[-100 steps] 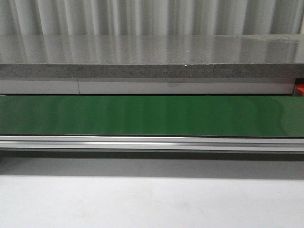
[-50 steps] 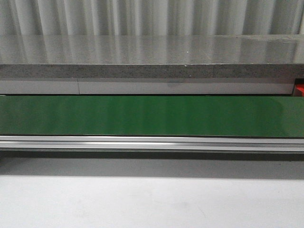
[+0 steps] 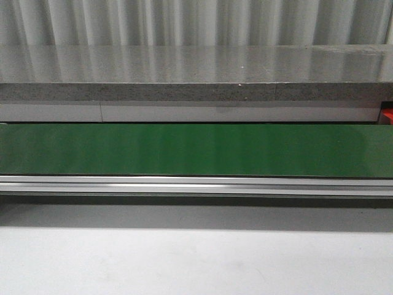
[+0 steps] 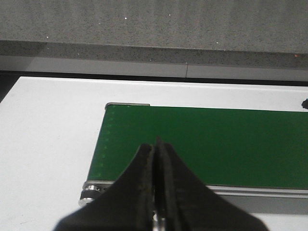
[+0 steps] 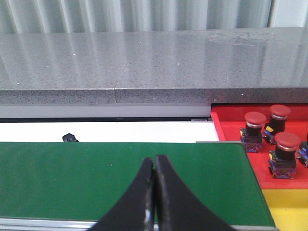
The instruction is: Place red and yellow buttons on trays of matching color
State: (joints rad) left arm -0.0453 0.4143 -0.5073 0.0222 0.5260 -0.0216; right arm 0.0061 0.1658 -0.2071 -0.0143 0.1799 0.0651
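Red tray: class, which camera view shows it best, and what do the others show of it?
The right wrist view. There the red tray sits past the belt's end, holding red buttons. The front view catches only a red sliver at its right edge; the left wrist view shows none of it.

Green conveyor belt: runs the full width of the scene from left to right, surface glossy with faint vertical reflections, nothing resting on it.
Aluminium side rail: runs along the belt's near edge, silver, grooved lengthwise.
White bench: pale flat surface nearest the camera, a shadow band across it just below the rail.
Grey speckled counter: behind the belt, polished top reflecting light, with a pale strip below its front edge.
Corrugated wall: farthest back, light vertical ribs.
Red object: small sliver at the far right edge, just beyond the belt; too cropped to identify.
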